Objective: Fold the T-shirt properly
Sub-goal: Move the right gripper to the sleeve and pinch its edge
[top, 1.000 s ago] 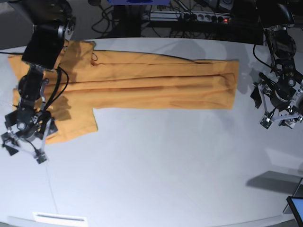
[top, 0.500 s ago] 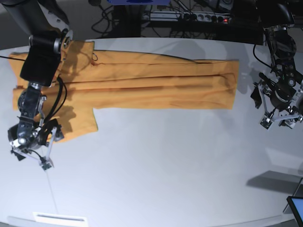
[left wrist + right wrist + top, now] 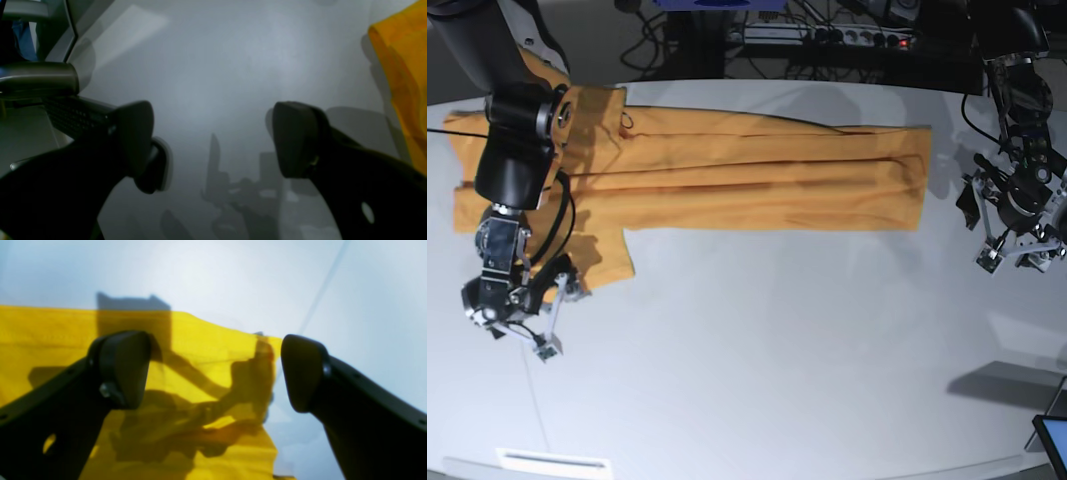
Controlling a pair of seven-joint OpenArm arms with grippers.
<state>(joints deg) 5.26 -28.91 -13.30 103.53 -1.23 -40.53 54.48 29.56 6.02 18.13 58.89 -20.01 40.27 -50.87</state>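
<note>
The orange-yellow T-shirt (image 3: 757,175) lies folded lengthwise along the far side of the white table (image 3: 777,350), with one short sleeve (image 3: 602,260) hanging toward the front at its left end. My right gripper (image 3: 519,338) is open and empty, low over the sleeve's outer front corner. In the right wrist view the right gripper (image 3: 217,370) has its jaws wide apart, with the sleeve (image 3: 200,346) lying between and under them. My left gripper (image 3: 1012,260) is open and empty, to the right of the shirt's hem. In the left wrist view the left gripper (image 3: 213,140) is over bare table, with the hem (image 3: 403,66) at the right edge.
A power strip and cables (image 3: 827,40) lie behind the table's far edge. A thin line (image 3: 535,400) runs across the table from the right gripper to a white strip (image 3: 552,462) at the front edge. A screen corner (image 3: 1052,440) shows at bottom right.
My right gripper has moved rightward and a little toward the front, along the sleeve's outer edge to its front corner. The left arm and the shirt have not moved.
</note>
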